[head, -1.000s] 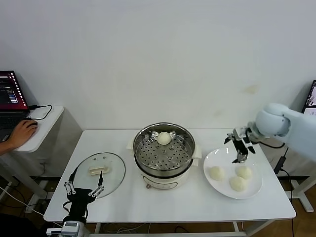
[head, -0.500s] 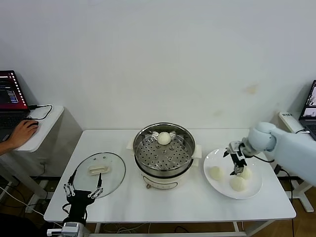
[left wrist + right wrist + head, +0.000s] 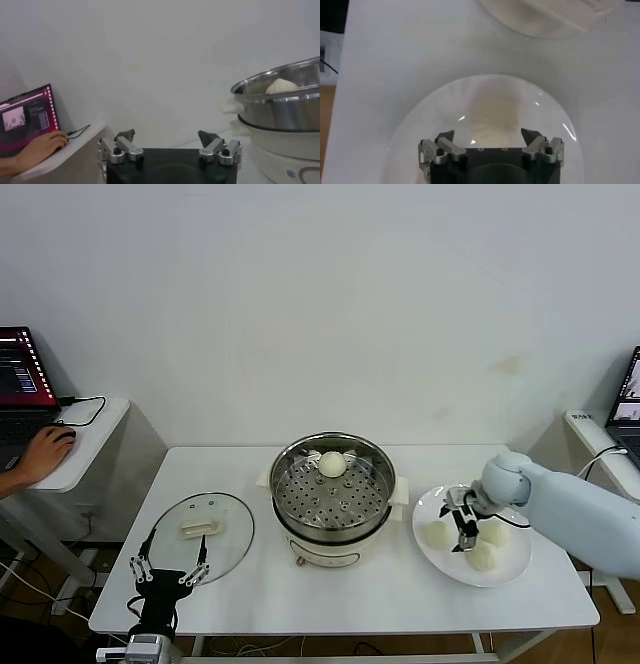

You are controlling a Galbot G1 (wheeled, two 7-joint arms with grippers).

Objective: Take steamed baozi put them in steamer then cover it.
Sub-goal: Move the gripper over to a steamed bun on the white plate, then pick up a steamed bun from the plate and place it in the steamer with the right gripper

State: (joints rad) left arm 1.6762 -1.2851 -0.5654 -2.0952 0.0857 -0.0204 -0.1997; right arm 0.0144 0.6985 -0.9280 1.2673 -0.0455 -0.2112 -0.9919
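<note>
Plain white wall behind a white surface; a side desk at left carries a laptop.

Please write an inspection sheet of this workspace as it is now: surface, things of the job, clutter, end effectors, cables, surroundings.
Surface: white table.
Job's things: one bun in the steamer; three buns on the white plate; glass lid flat on the table, at the steamer's left.
Clutter: nothing seen.
End effectors: right end effector open, low over the plate among the buns; left end effector open, idle at the front edge by the lid.
Cables: black cable on the side desk.
Surroundings: laptop, a person's hand on the side desk.
</note>
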